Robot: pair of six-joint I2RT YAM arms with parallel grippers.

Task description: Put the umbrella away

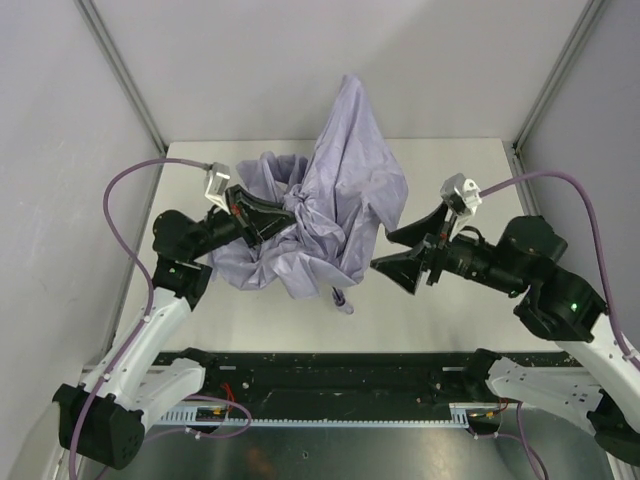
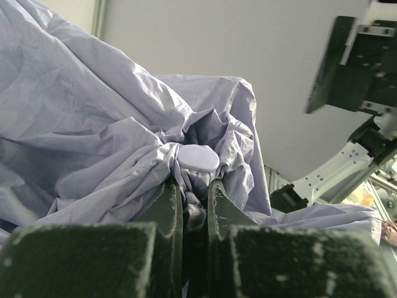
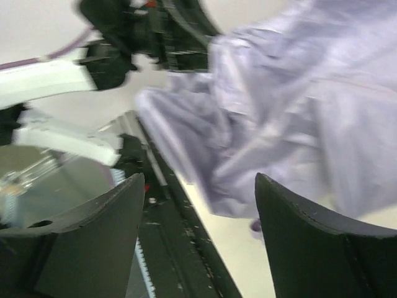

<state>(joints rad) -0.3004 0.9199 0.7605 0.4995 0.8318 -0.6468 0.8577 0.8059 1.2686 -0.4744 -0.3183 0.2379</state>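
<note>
This is a robotics lab test cell. Plain pale panel walls [image 1: 300, 60] framed by aluminium struts [image 1: 120, 70] enclose a white desk [image 1: 450, 300]. The left arm [image 1: 150, 340] and right arm [image 1: 545, 285] stand on a black mounting rail [image 1: 330, 365], trailing purple cables [image 1: 125, 190].

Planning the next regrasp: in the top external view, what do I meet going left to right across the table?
left end effector → umbrella, which it grips → right end effector, open.
</note>
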